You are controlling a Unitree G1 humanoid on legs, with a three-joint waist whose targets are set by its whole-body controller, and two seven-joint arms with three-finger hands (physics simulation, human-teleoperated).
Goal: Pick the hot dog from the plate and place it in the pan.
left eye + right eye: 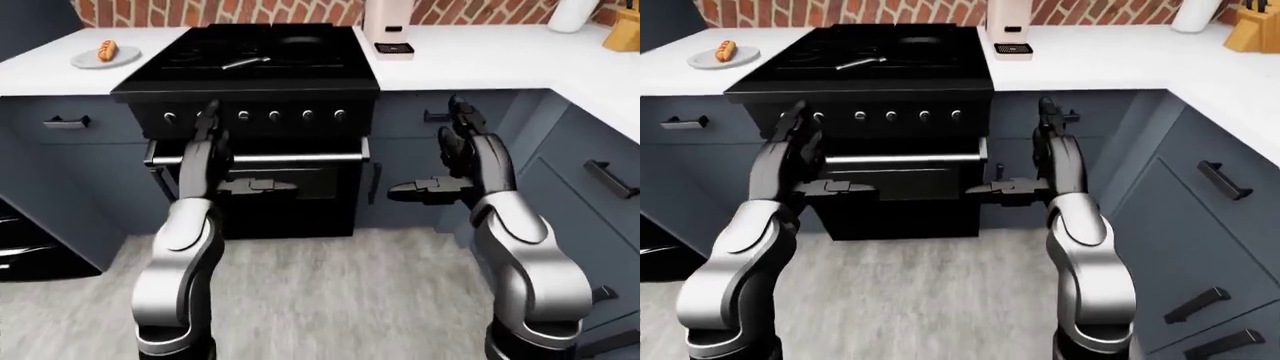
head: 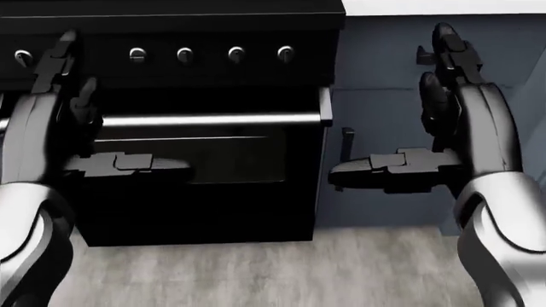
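Observation:
The hot dog [image 1: 107, 52] lies on a grey plate [image 1: 92, 62] on the white counter at the top left of the left-eye view, left of the black stove [image 1: 250, 71]. A silvery pan handle [image 1: 246, 63] shows on the stove top; the dark pan body blends into the stove. Both hands are raised, the left before the oven door and the right before the blue cabinet beside it, far below and to the right of the plate. My left hand [image 2: 111, 109] is open, fingers up and thumb pointing inward. My right hand [image 2: 392, 105] mirrors it, open and empty.
The oven's bar handle [image 2: 213, 119] and knobs [image 2: 186, 54] are just beyond my left hand. A pale appliance [image 1: 388, 26] stands right of the stove, and a knife block [image 1: 1246, 34] at the far right. Blue cabinets [image 1: 600, 180] run down the right side.

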